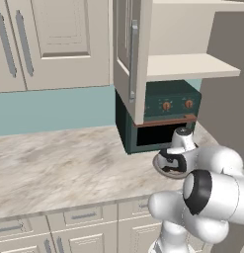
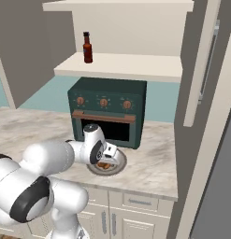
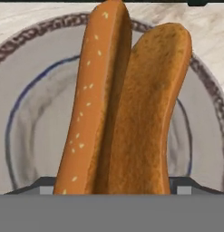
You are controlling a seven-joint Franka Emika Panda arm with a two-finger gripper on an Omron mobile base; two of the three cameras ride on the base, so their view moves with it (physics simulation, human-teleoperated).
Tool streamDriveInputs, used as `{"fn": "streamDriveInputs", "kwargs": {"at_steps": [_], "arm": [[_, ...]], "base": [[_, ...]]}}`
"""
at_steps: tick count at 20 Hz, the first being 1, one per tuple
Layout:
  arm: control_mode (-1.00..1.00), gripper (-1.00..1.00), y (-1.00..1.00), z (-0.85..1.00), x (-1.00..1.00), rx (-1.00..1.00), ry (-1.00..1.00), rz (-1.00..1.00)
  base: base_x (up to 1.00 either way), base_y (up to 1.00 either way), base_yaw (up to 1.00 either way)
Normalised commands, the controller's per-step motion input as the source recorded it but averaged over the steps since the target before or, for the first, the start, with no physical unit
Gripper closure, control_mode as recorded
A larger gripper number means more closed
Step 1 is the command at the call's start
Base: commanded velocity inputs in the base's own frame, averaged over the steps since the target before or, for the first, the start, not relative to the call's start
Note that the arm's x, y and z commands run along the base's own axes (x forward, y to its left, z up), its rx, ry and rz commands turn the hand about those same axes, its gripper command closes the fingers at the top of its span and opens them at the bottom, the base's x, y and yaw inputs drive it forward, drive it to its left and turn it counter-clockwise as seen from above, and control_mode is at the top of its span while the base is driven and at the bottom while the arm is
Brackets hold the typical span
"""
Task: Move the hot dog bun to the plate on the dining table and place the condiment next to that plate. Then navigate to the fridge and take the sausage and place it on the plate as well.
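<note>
Step in hand, as I judge it: grasping the bun point(image 3: 127, 108) off the plate point(image 3: 36, 136) it lies on, the first part of the task. The tool point(image 2: 109, 158) hangs low over that plate, on the kitchen counter just in front of the oven point(image 2: 107, 109). In the hand view the bun lies right under the tool, running straight away from it between the two fingertips point(image 3: 45, 185), split lengthwise into a seeded half and a plain half side by side. The fingertips show at either side of the bun's near end, so the jaws stand spread and straddle it; whether the pads touch the bread yet I cannot tell. To do this well, I would keep the tool centred on the seam so both halves are caught together, close across the narrow width and not along the length, and squeeze gently, since bread should crush easily. Grip low enough to hold both halves, but clear of the plate's face. Lift straight up before any sideways swing, as the oven door sits just beyond the tool. The bottle point(image 2: 87, 48), presumably the condiment, stands on the shelf point(image 2: 121, 67) above the oven, well above the tool. No brand, label or readable writing shows on bottle, oven or plate; the plate carries only a dark patterned rim and a blue ring.
</note>
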Motion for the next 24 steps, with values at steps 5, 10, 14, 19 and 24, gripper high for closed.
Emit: {"fn": "streamDriveInputs", "kwargs": {"at_steps": [5,10,14,19,24], "arm": [[-1.00,1.00,0.00,0.34,-0.51,-0.04,-0.26,0.00],[-1.00,1.00,0.00,0.98,-0.48,0.00,-0.21,0.00],[-1.00,1.00,0.00,1.00,-0.35,0.00,-0.11,0.00],[-1.00,1.00,0.00,1.00,-0.37,0.00,-0.05,0.00],[-1.00,1.00,0.07,1.00,-0.22,0.00,-0.01,0.00]], "base": [[0.00,0.00,0.00],[0.00,0.00,0.00],[0.00,0.00,0.00],[0.00,0.00,0.00],[0.00,0.00,0.00]]}}
